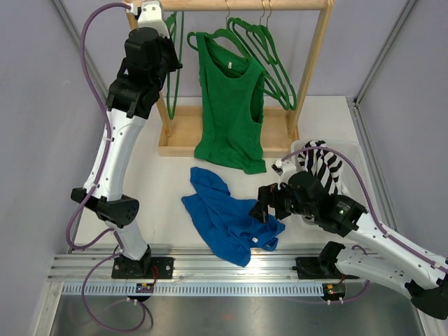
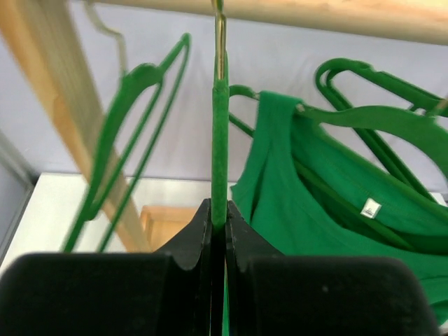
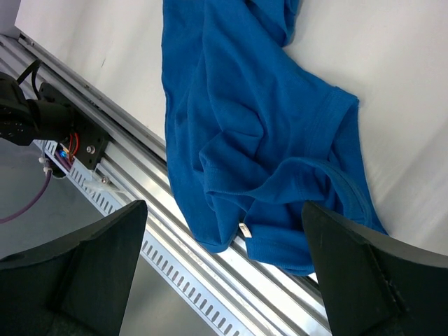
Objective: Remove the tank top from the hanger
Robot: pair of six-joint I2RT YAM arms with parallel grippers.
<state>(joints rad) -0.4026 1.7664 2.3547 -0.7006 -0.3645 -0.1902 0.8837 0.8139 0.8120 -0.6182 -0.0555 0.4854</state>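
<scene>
**Green tank top on the rack, left arm gripping the hanger beside it**

From above, we see the sleeveless green tank top (image 1: 229,105) draped on a hanger (image 1: 225,29) from the wooden rack (image 1: 311,70). The left wrist view shows its white neck label, and the left end effector (image 2: 218,222) pinched onto a second hanger (image 2: 220,140), seen edge-on. The right wrist view shows the right end effector (image 3: 224,224) spread wide above a crumpled blue shirt (image 3: 245,119) on the desk (image 1: 168,185).

Matt green cloth tank top (image 1: 229,112), smooth pale wooden rack (image 1: 316,63), matt velvety hanger (image 2: 220,154).
</scene>
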